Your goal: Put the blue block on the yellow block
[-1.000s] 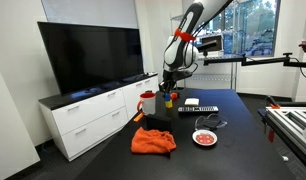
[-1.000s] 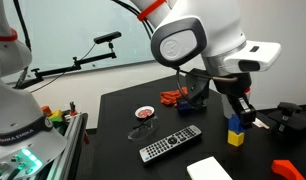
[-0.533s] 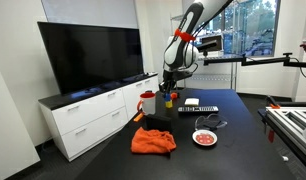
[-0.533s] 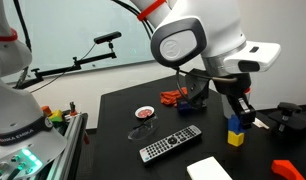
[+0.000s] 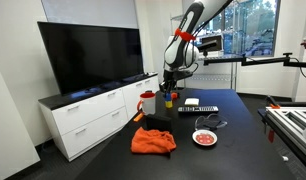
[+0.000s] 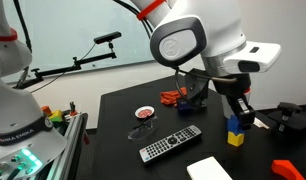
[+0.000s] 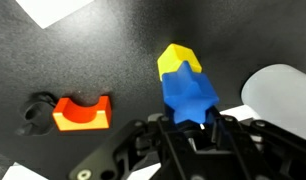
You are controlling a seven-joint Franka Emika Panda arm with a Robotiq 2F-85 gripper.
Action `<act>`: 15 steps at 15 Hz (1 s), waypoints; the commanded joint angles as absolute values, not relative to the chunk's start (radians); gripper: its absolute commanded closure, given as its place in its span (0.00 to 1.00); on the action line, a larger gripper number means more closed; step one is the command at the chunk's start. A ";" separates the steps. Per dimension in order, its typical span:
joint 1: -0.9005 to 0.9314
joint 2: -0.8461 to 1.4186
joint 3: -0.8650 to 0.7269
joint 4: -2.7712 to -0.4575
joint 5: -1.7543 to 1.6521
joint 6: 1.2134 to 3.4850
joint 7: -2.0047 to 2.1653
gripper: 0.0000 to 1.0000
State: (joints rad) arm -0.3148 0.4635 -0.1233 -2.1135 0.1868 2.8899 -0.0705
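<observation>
The blue block [image 6: 234,124] rests on top of the yellow block [image 6: 234,138] on the black table. In the wrist view the blue block [image 7: 186,96] covers most of the yellow block [image 7: 178,58], and the two sit slightly turned to each other. My gripper [image 6: 239,114] is directly over the stack, with its fingers [image 7: 189,124] closed against the blue block's sides. In an exterior view the gripper [image 5: 169,95] hangs low beside the red mug [image 5: 147,103], and the blocks are barely visible there.
A remote [image 6: 171,144], a small red-and-white plate [image 6: 144,113], an orange cloth [image 5: 153,141] and a white sheet [image 6: 208,169] lie on the black table [image 6: 113,150]. An orange bracket [image 7: 81,112] lies close to the stack. A white cabinet with a TV [image 5: 88,55] stands behind.
</observation>
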 commanded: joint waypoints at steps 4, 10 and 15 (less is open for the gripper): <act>-0.315 0.419 -0.134 -2.137 0.170 2.874 -0.065 0.92; -0.316 0.425 -0.132 -2.140 0.176 2.882 -0.061 0.92; -0.316 0.426 -0.132 -2.137 0.176 2.881 -0.060 0.92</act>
State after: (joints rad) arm -0.3152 0.4552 -0.1297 -2.1263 0.1868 2.8861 -0.0704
